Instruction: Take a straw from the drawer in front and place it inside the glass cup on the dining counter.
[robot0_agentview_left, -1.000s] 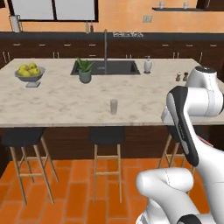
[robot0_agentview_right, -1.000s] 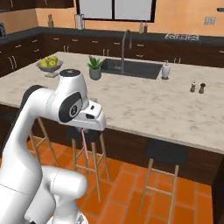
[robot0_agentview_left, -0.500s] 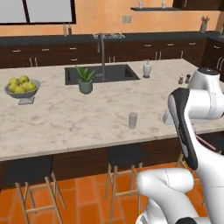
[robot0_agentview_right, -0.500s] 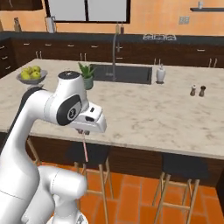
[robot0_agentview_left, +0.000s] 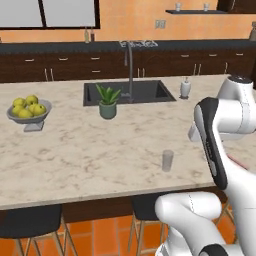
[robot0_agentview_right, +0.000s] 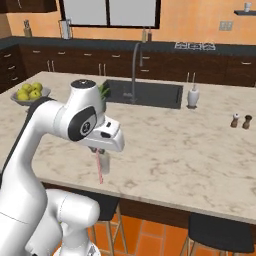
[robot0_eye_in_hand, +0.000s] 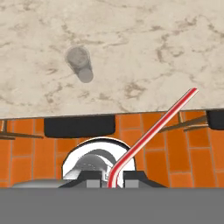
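Your fingers (robot0_eye_in_hand: 109, 178) are clamped on the straw (robot0_eye_in_hand: 151, 132), gripping its upper end; in the hand view it bends just above the grip and slants up to the right, its tip over the bench (robot0_eye_in_hand: 131, 52) edge. In the right base view the straw (robot0_agentview_right: 99, 168) hangs below the hand, just in front of the glass cup (robot0_agentview_right: 105, 162). The glass cup (robot0_agentview_left: 167, 160) stands upright on the marble bench (robot0_agentview_left: 90, 150), near its front edge, well apart from the potted plant (robot0_agentview_left: 107, 102) and the bowl of green fruit (robot0_agentview_left: 28, 111). Dark stools (robot0_agentview_left: 30, 222) sit under the bench over orange floor tiles (robot0_eye_in_hand: 26, 148).
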